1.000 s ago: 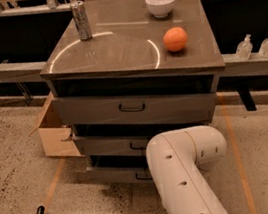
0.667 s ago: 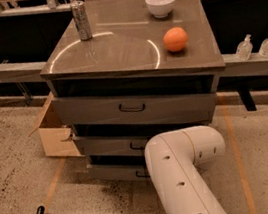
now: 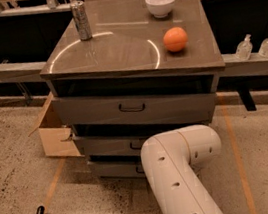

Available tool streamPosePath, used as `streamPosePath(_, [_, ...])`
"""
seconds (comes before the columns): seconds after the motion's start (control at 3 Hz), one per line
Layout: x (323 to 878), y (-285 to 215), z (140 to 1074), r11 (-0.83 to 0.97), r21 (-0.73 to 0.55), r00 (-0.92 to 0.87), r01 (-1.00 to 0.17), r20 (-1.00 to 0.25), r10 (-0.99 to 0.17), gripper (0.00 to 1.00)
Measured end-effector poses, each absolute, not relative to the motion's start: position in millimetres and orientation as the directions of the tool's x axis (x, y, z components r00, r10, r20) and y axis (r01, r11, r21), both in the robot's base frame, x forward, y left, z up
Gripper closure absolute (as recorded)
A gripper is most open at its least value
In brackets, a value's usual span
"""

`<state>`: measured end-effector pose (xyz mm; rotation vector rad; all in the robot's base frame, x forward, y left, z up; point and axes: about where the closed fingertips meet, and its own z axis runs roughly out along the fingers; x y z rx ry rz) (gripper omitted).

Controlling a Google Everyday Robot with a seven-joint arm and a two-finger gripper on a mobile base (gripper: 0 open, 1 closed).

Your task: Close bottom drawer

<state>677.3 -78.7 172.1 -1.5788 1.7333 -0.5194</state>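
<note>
- Bottom drawer (image 3: 114, 169): lowest in cabinet (image 3: 130, 54), dark gap above its front, rt part hid by arm (image 3: 177, 173)
- Gripper: hid behind arm elbow, at lower drawers; pincer state cannot tell

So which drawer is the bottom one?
Find the grey cabinet with an orange on top. Of its three drawers, the bottom drawer sits nearest the floor, partly behind the white robot arm, which hides the gripper. Its front is slimmer than the two above.
</note>
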Motion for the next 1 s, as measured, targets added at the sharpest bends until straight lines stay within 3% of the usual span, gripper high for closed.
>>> streamPosePath(0.67, [620,-85,182,0.178,-0.555,0.042,-0.813,-0.360,-0.932,1.00])
streamPosePath(1.0, [593,-93,218,0.278,-0.430,-0.022,-0.859,-0.511,-0.859,1.00])
